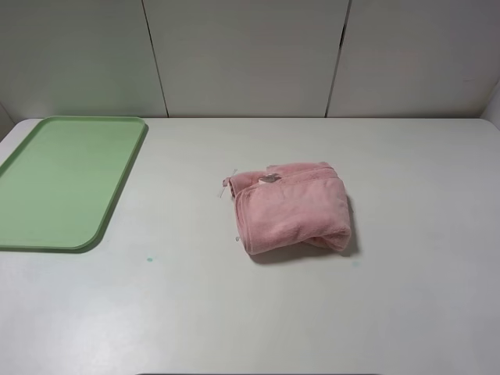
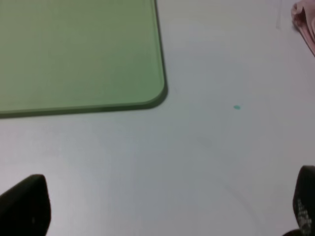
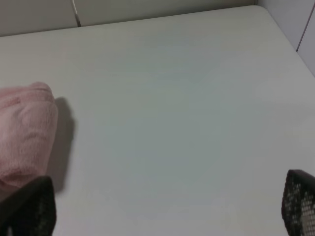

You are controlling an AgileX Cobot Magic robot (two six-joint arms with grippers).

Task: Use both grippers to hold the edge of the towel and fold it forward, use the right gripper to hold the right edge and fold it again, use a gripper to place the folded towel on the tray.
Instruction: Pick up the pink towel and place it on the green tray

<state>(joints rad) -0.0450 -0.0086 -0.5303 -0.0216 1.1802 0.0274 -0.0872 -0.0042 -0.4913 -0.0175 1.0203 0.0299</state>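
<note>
The towel (image 1: 293,207) lies mid-counter (image 1: 406,305) as a thick, doubled-up pink bundle, likely put there so either arm can reach it. Its small pale tag (image 1: 269,179) sits on top near the far hem. The tray (image 1: 62,180) lies bare, well apart at the left, probably to keep the folding area free. Judging by the layers, the folds look done and only the carry to the tray is left. The left end effector (image 2: 165,209) is spread wide over bare counter near the tray's corner, holding nothing. The right end effector (image 3: 162,209) is also spread and empty, beside the towel's right side. No brand or writing is legible; the tag is too small to read.
</note>
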